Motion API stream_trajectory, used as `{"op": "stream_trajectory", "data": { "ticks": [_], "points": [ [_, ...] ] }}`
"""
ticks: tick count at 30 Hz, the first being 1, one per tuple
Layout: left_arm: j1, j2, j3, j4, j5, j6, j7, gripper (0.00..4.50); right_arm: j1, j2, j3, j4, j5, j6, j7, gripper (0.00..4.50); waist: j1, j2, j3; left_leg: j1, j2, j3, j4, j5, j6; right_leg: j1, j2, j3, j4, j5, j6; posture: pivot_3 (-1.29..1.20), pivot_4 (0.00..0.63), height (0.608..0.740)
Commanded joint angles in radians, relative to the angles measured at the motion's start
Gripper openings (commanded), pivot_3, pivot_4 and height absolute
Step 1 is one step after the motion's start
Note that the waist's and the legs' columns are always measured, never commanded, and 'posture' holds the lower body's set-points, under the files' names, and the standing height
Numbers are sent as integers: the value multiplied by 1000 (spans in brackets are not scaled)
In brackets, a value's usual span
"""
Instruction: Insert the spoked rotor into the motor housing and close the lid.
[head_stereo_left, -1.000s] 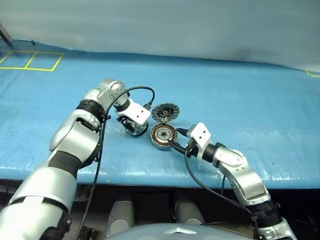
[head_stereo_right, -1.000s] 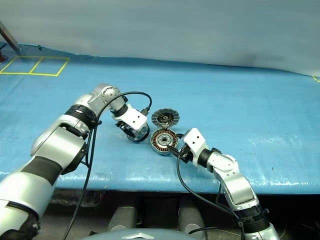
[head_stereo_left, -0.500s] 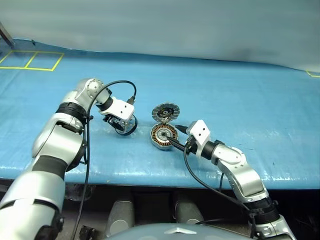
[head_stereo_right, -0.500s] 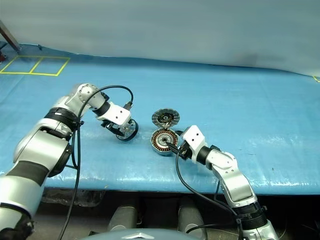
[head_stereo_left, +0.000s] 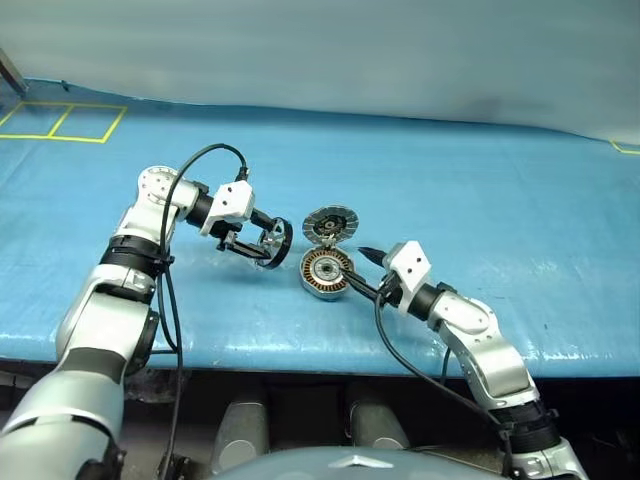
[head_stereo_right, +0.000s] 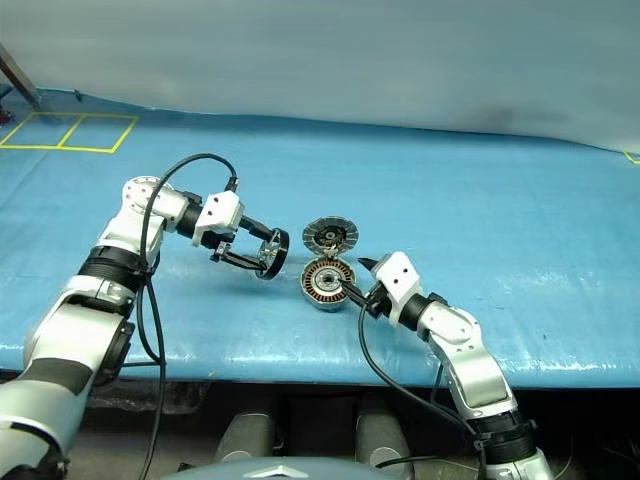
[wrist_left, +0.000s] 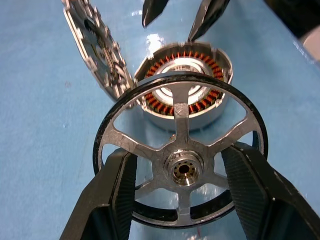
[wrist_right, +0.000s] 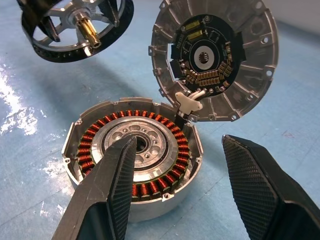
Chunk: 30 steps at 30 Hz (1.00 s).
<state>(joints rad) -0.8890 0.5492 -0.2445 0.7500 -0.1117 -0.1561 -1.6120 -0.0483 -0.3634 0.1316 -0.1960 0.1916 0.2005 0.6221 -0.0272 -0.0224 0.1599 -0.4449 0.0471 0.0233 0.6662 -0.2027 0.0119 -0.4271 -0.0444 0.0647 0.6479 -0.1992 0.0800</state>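
My left gripper (head_stereo_left: 268, 241) is shut on the spoked rotor (head_stereo_left: 277, 240), a silver wheel with a dark rim, and holds it tilted above the blue table just left of the motor housing (head_stereo_left: 327, 272). In the left wrist view the fingers (wrist_left: 114, 200) clamp the rotor (wrist_left: 183, 169) by its spokes. The housing (wrist_right: 134, 150) sits open with its copper windings showing. Its ribbed lid (wrist_right: 215, 55) stands up at the back rim. My right gripper (wrist_right: 178, 141) is open at the housing's right side, one finger (wrist_right: 116, 185) over the rim.
A blue sheet (head_stereo_left: 480, 200) covers the table, whose front edge (head_stereo_left: 300, 355) runs close below the housing. Yellow tape squares (head_stereo_left: 65, 122) mark the far left corner. A black cable (head_stereo_left: 205, 160) loops above my left wrist.
My left gripper has lifted the rotor off the table and turned to point right toward the housing. The right arm has kept still.
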Motion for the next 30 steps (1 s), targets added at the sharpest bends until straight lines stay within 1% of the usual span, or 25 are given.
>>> {"op": "stream_trajectory", "data": {
  "ticks": [1, 5, 9, 21, 30],
  "points": [
    [25, 29, -12, -113, -81, 95, -2, 2651, 13, 9, -31, 3, 52, -47, 34, 2868, -1, 0, 0, 0, 0, 0, 0, 0, 0, 0, 0, 0, 0, 0, 0, 0, 150, 740],
    [43, 25, -25, -131, -79, 127, -2, 2651, 31, 7, -41, 28, 101, -53, 83, 2868, 1, 0, 0, 2, 0, 0, 0, 0, 0, 1, 0, 0, 0, 0, 0, 0, 150, 740],
    [39, 7, -41, -119, -61, 116, -2, 2651, 42, 8, -55, 57, 107, -88, 97, 2868, 2, 0, 0, 2, 0, 0, 0, 1, 0, 2, 0, 0, 0, -2, 3, 0, 150, 740],
    [-41, -71, -104, -56, -15, 75, -2, 2651, 50, 2, -56, 87, 110, -135, 136, 2868, 5, 0, 0, 2, 0, 0, 0, 1, 0, 2, 0, 0, 0, -2, 3, 0, 150, 740],
    [-100, -99, -157, 2, -5, 33, -2, 2651, 72, 3, -46, 81, 104, -152, 149, 2868, 4, 0, 0, 2, 0, 0, 0, 1, 0, 2, 0, 1, 0, -2, 3, 0, 150, 740]
  ]
}}
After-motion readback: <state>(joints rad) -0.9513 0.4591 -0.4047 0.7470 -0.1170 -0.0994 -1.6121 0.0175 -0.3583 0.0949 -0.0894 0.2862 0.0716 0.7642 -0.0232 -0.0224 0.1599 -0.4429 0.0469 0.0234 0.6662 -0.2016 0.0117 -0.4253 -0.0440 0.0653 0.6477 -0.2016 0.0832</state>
